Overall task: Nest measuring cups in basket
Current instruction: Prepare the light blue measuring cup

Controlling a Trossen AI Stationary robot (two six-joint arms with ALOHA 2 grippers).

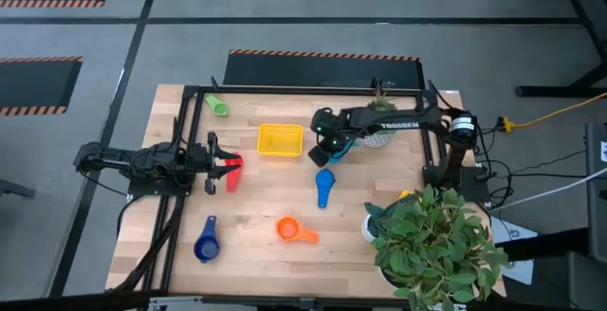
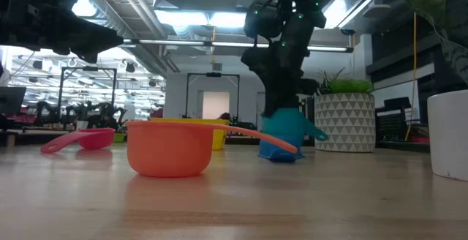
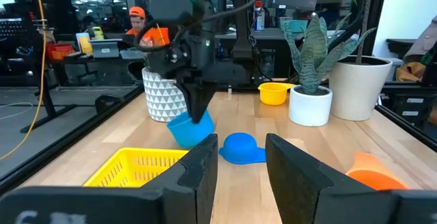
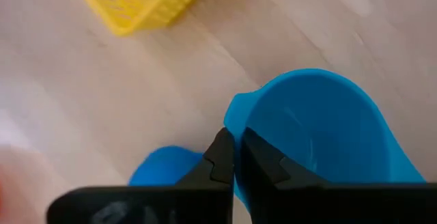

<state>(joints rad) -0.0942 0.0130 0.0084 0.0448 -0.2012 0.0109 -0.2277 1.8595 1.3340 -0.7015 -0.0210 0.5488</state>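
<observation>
- Fingers of the right gripper (image 4: 235, 157) are pinched on the rim of the light blue cup (image 4: 321, 135), held above the table near the yellow basket (image 1: 280, 140).
- Left gripper (image 1: 211, 162) rests with fingers apart, touching nothing, by the red cup (image 1: 232, 171).
- Blue cup (image 1: 324, 187), orange cup (image 1: 291, 228), dark blue cup (image 1: 206, 243) and green cup (image 1: 218, 105) lie scattered on the table (image 1: 256, 207).

Grey floor (image 1: 285, 12) with hazard stripes (image 1: 322, 55) beyond the table (image 1: 256, 254); ceiling lights (image 2: 197, 17) glow overhead.
</observation>
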